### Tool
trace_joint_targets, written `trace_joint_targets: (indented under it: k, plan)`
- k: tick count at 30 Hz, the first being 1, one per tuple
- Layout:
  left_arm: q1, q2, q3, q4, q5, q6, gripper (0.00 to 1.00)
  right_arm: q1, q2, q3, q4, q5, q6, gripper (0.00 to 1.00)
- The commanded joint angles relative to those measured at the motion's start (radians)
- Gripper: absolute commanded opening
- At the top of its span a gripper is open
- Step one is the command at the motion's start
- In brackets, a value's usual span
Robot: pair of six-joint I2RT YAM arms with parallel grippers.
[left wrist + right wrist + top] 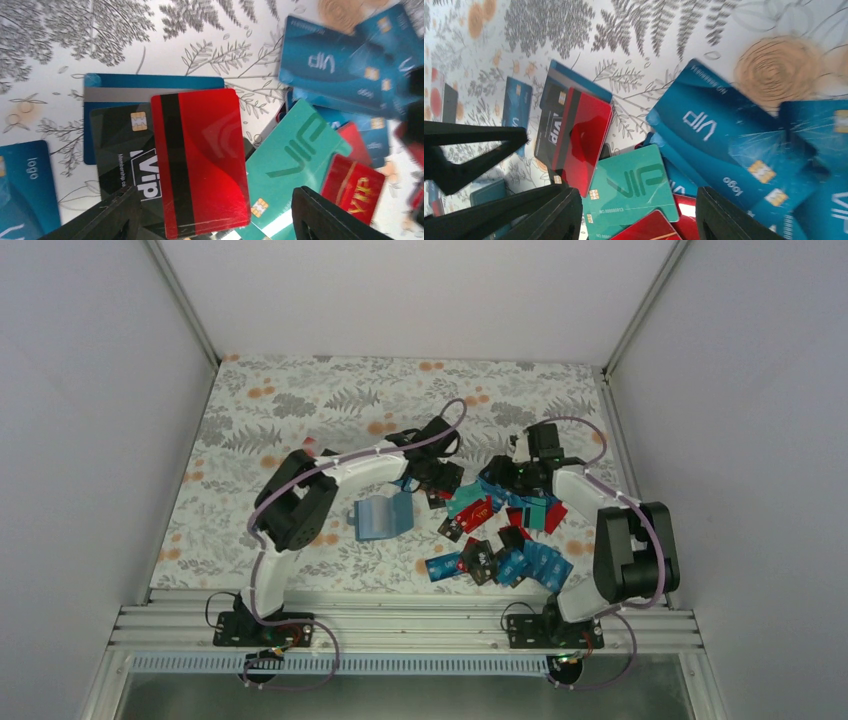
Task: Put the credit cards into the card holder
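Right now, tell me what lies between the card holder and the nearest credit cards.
Only bare floral tablecloth separates the card holder from the credit cards, seen in the top view.

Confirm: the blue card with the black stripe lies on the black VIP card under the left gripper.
Wrong colour: the striped card is red. The left wrist view shows it on the black VIP card under the left gripper.
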Motion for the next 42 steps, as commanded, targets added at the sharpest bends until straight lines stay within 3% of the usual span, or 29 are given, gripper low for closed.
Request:
trace_joint_targets:
  k: [1,12,21,27,42]
  plan:
    - [-0.027,0.088,0.098,-0.114,-0.065,0.038,0.78,-0.047,-0.063,-0.020,-0.004,0.000,-0.006,0.59]
    - [-0.082,0.242,0.223,-0.218,-0.179,0.025,0.81,-0.069,-0.077,-0.039,-0.005,-0.026,-0.022,0.59]
    - [-0.090,0.234,0.133,-0.162,-0.209,-0.027,0.52,-0.075,-0.078,-0.045,-0.005,-0.034,-0.027,0.59]
    - [-0.089,0.162,0.088,-0.089,-0.135,-0.033,0.47,-0.074,-0.082,-0.056,0.014,-0.087,-0.022,0.58]
    - [-0.052,-0.041,-0.082,0.139,0.142,-0.057,0.45,-0.074,-0.107,-0.115,0.010,-0.170,-0.018,0.59]
